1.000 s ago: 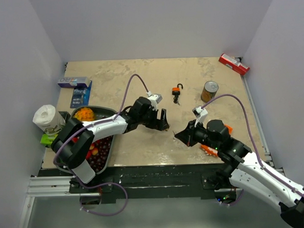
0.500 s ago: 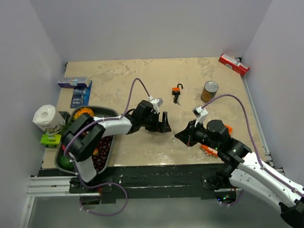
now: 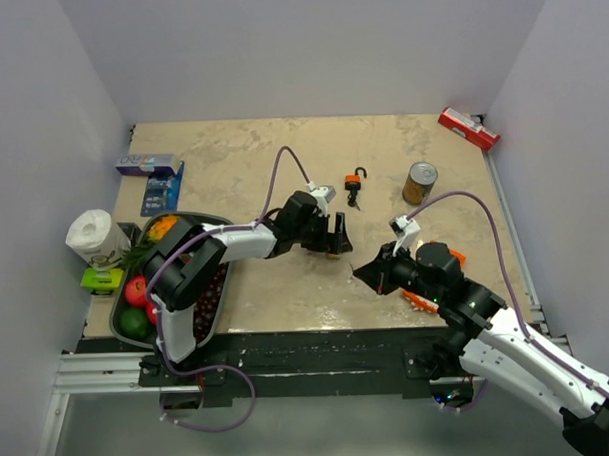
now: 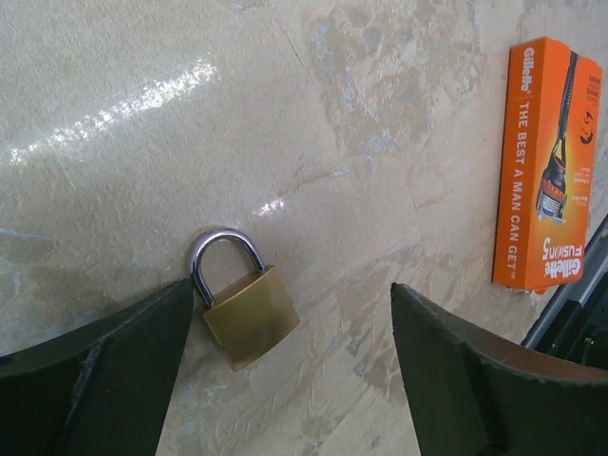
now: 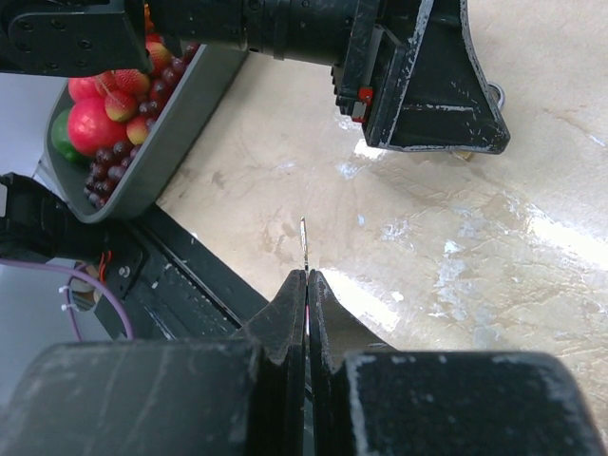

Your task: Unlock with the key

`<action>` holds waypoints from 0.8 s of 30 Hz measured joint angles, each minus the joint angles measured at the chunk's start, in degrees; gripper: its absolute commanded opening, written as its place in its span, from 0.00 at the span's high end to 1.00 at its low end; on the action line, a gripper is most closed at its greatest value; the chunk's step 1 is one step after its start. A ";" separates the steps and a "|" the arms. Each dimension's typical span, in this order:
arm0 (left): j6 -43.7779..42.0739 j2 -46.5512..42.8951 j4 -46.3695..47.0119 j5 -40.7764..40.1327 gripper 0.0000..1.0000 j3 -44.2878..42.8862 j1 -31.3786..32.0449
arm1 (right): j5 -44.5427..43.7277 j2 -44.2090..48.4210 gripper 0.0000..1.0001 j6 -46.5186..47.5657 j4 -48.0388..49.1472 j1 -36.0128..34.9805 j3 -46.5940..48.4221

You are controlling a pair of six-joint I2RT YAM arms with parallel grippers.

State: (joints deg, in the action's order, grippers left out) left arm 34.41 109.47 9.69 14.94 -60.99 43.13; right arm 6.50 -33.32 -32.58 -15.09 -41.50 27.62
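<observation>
A small brass padlock [image 4: 249, 318] with a silver shackle lies flat on the table. My left gripper [image 4: 290, 290] is open above it, and the lock sits just inside the left finger [image 4: 104, 370]. In the top view the left gripper [image 3: 333, 241] covers the lock. My right gripper [image 5: 307, 275] is shut on the key. Only its thin metal blade [image 5: 304, 244] sticks out past the fingertips; the black head is hidden between them. The blade points toward the left gripper, a short way off. In the top view the right gripper [image 3: 362, 273] is near the table's front edge.
An orange padlock with a black shackle [image 3: 354, 189] lies behind the left gripper. A can [image 3: 419, 182] and a red box [image 3: 468, 128] stand back right. An orange razor box [image 4: 549, 161] lies by the right arm. A fruit tray [image 5: 180, 123], blue boxes [image 3: 149, 164] and a paper roll [image 3: 93, 238] are at the left.
My left gripper has moved to the right across the table toward the right gripper. My right gripper with the key has stayed almost still.
</observation>
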 measured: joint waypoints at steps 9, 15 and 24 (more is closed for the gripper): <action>-1.05 -1.40 -0.52 -2.67 0.11 1.07 0.04 | -1.07 -0.13 1.00 0.00 -0.02 0.00 -0.39; 0.04 -10.16 -1.53 -7.48 0.12 5.79 0.04 | -2.75 -2.05 1.00 0.24 -0.04 0.00 -0.76; 9.31 -24.13 4.26 -9.62 0.18 11.76 1.64 | -6.91 -7.52 1.00 2.05 1.03 -0.44 -0.76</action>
State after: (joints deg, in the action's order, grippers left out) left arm 43.72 85.34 13.96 5.32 -49.23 44.77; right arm -0.40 -40.84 -30.52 -14.06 -41.93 26.85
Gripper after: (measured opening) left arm 0.834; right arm 0.009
